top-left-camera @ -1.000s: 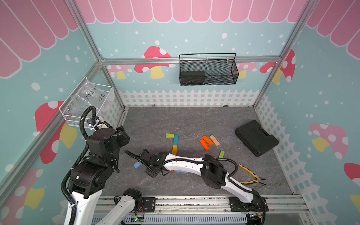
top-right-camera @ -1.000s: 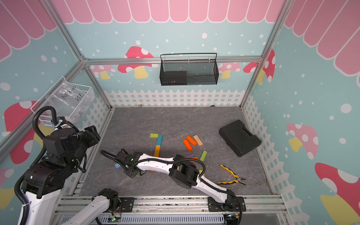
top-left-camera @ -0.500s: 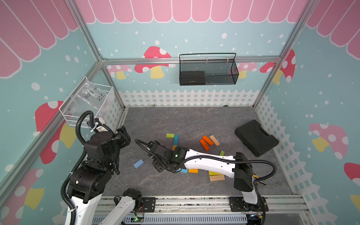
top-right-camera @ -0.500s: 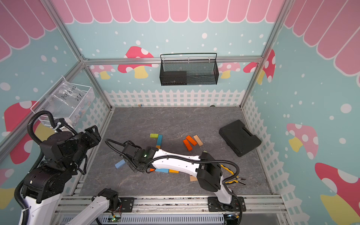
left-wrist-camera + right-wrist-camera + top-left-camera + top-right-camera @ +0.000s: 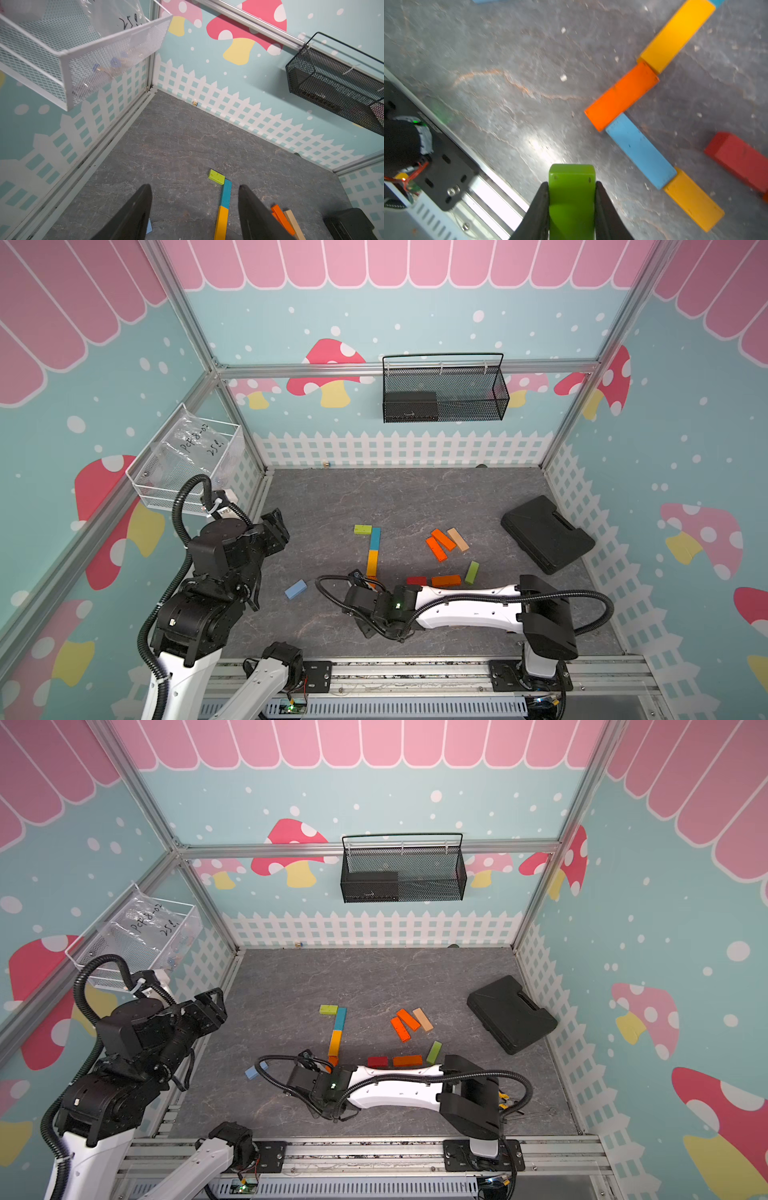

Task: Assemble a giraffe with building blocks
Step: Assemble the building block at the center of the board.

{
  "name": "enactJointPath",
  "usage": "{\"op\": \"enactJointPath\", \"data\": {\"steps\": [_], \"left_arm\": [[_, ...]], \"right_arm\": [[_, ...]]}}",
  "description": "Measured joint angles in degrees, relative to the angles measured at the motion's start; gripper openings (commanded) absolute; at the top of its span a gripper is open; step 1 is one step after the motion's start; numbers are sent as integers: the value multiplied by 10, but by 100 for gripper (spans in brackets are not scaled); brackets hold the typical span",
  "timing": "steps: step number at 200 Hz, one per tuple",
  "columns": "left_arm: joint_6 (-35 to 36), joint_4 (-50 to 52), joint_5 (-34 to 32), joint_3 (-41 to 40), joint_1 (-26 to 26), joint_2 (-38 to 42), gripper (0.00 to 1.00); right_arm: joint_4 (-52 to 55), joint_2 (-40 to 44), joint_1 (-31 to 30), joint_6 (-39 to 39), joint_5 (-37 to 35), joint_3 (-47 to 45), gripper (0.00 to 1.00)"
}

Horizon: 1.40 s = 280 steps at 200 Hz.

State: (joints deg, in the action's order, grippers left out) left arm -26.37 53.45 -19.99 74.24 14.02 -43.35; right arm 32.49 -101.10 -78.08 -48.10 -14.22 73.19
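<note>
Only partly visible: green block (image 5: 571, 187)

Count fourteen building blocks (image 5: 372, 563) (three, a green block (image 5: 572, 197) among them, show only from the right wrist). Also one black case (image 5: 546, 533), far right; two wire baskets (image 5: 442, 391); one pliers (image 5: 503, 1096), near right.

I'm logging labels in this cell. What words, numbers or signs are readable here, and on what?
"PCF8-02", handwritten on the clear plastic bag in the white wire basket; letters uncertain.
"25" plus an unclear mark, below it on that bag.
Small print on the black box in the black mesh basket: too small to read.
Building blocks: none.
</note>
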Motion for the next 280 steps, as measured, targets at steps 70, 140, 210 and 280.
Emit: {"op": "enactJointPath", "data": {"steps": [70, 140, 210, 280], "left_arm": [[-4, -6, 58, -50, 0, -35, 70], [-5, -24, 78, -68, 0, -48, 70], [-5, -32, 83, -73, 0, -58, 70], [-5, -32, 83, -73, 0, -59, 70]], "right_arm": [[-25, 141, -16, -82, -19, -193, 20], [-24, 192, -15, -139, -16, -287, 21], [-49, 191, -3, -153, -14, -315, 22], [-86, 170, 18, -136, -8, -319, 28]]}}
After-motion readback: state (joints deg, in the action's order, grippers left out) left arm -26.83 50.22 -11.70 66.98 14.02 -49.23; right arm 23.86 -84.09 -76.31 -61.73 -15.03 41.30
